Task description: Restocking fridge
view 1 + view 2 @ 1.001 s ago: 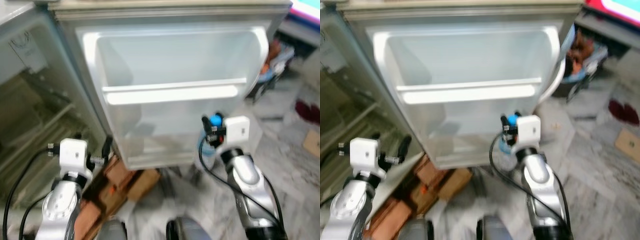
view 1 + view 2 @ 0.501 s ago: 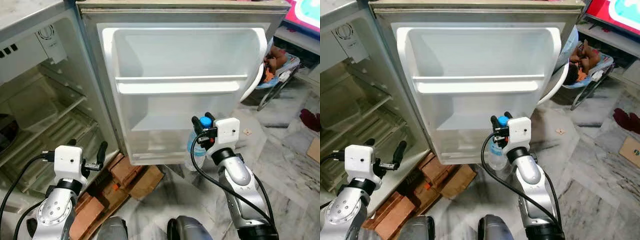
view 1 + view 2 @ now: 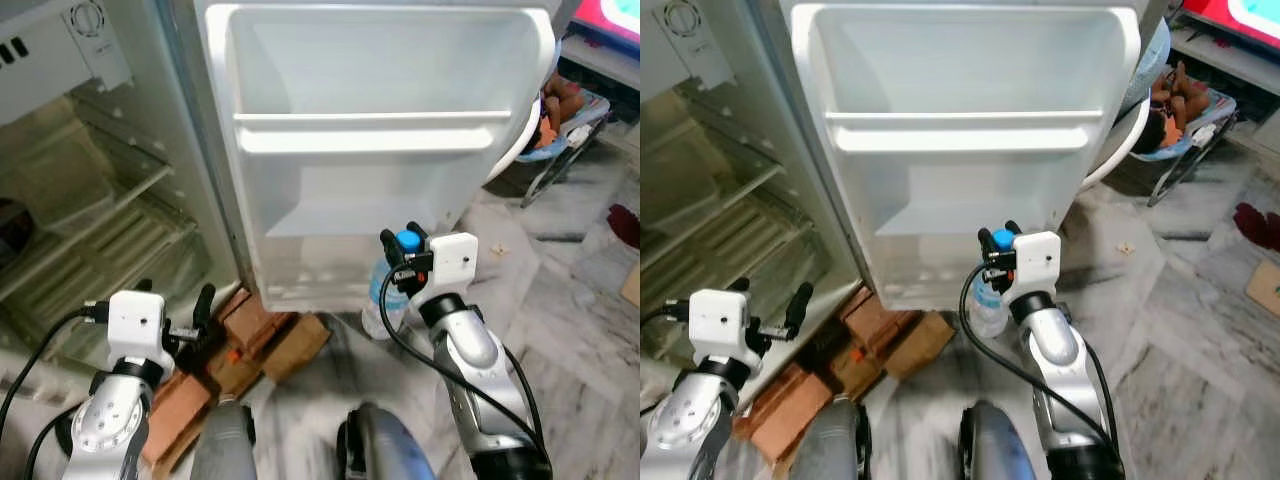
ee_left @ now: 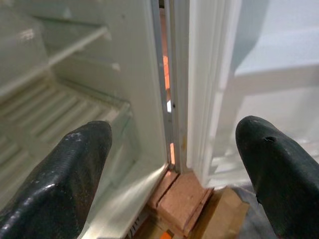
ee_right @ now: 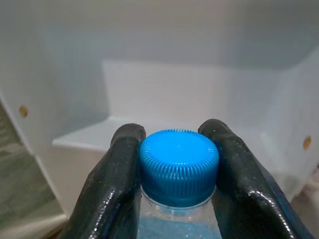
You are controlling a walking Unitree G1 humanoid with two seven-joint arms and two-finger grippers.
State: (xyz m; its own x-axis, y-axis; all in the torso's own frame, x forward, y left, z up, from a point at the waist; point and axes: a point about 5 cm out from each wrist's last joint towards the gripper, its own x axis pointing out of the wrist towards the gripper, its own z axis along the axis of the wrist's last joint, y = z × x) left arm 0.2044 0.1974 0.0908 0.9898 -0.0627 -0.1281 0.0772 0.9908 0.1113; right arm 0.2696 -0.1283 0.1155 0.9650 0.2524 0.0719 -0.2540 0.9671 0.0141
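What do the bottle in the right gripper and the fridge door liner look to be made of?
Water bottle: clear plastic, see-through body, under a ribbed blue plastic cap, held by the right gripper. Fridge door liner: apparently smooth, slightly glossy moulded white plastic, with rounded corners and a one-piece shelf rail.

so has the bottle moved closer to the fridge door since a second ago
Not clearly. The camera itself shifted. The bottle, clamped at its blue cap by the right gripper, sits just off the door's lower right corner, much as before.
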